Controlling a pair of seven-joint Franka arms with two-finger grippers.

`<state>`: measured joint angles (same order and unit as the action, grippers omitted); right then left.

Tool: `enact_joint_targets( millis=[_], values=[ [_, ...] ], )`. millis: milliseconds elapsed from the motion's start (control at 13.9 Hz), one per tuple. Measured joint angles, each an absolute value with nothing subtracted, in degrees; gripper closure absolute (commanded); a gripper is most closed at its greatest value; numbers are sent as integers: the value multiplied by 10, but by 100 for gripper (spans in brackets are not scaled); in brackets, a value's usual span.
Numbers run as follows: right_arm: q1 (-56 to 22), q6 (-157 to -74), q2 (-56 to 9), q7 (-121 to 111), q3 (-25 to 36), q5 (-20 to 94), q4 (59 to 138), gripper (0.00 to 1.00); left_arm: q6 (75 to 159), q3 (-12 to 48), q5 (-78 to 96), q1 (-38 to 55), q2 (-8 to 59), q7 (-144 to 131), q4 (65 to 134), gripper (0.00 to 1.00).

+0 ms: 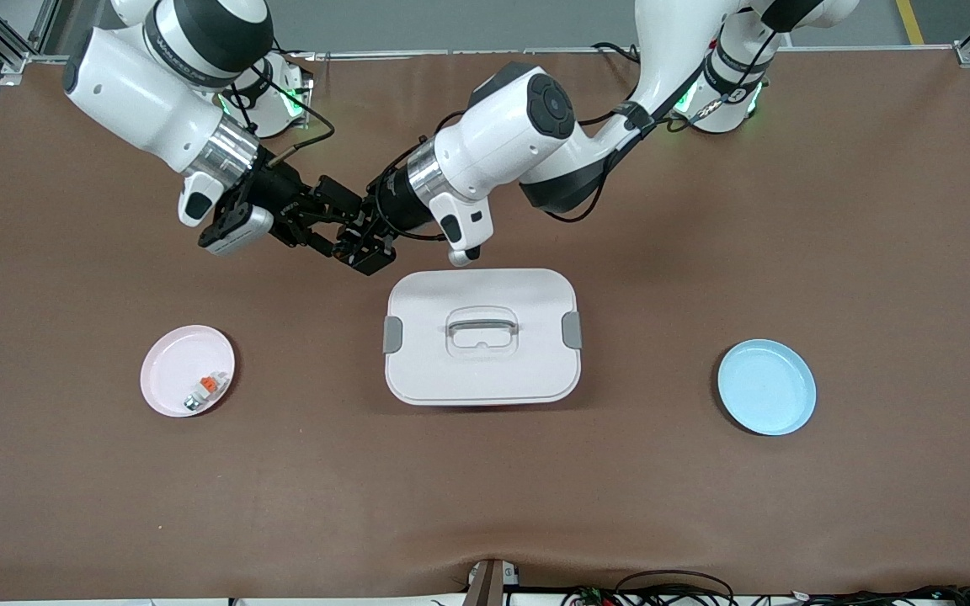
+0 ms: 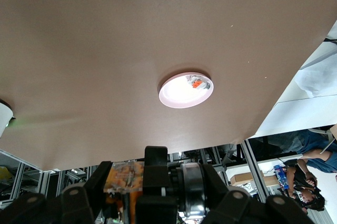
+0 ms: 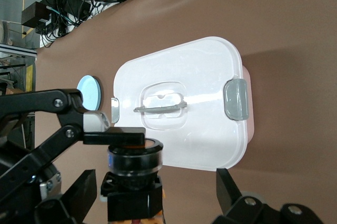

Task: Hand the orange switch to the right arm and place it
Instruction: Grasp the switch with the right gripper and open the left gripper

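The two grippers meet in the air above the table, over bare mat just past the white box's edge on the robots' side. My left gripper [image 1: 359,246] [image 2: 158,195] is shut on the orange switch [image 3: 134,174] [image 2: 126,177], holding it end to end, with one finger [image 3: 113,137] pressed on the round cap. Black ring and amber body show between the fingers. My right gripper [image 1: 332,229] [image 3: 156,190] stands open around the switch. Its fingertips [image 3: 87,190] flank the black body on both sides with a gap on each.
A white lidded box [image 1: 482,337] [image 3: 184,92] with grey clips sits mid-table. A pink plate [image 1: 161,370] [image 2: 176,95] toward the right arm's end holds a small white-grey piece with an orange tab [image 1: 207,385]. A blue plate [image 1: 767,387] lies toward the left arm's end.
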<state>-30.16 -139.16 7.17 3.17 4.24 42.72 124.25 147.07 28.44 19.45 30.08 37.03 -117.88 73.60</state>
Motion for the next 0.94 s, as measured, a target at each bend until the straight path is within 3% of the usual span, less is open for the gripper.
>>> enact_joint_targets(
  millis=[288,432,647,791,935],
  values=[
    [-302,-1386,72,32,43,427,1242,7,1471,284,194,301,370,-1179,736,100],
    [-302,-1381,72,32,44,427,1241,15,1471,284,194,301,370,-1179,736,100],
    [-302,-1378,73,32,45,427,1241,49,1471,284,194,300,370,-1179,736,100],
    [-302,-1376,74,32,43,428,1237,54,1471,283,194,301,372,-1179,736,100],
    [-303,-1374,75,33,42,428,1234,71,1472,283,195,301,375,-1179,736,100]
  ],
)
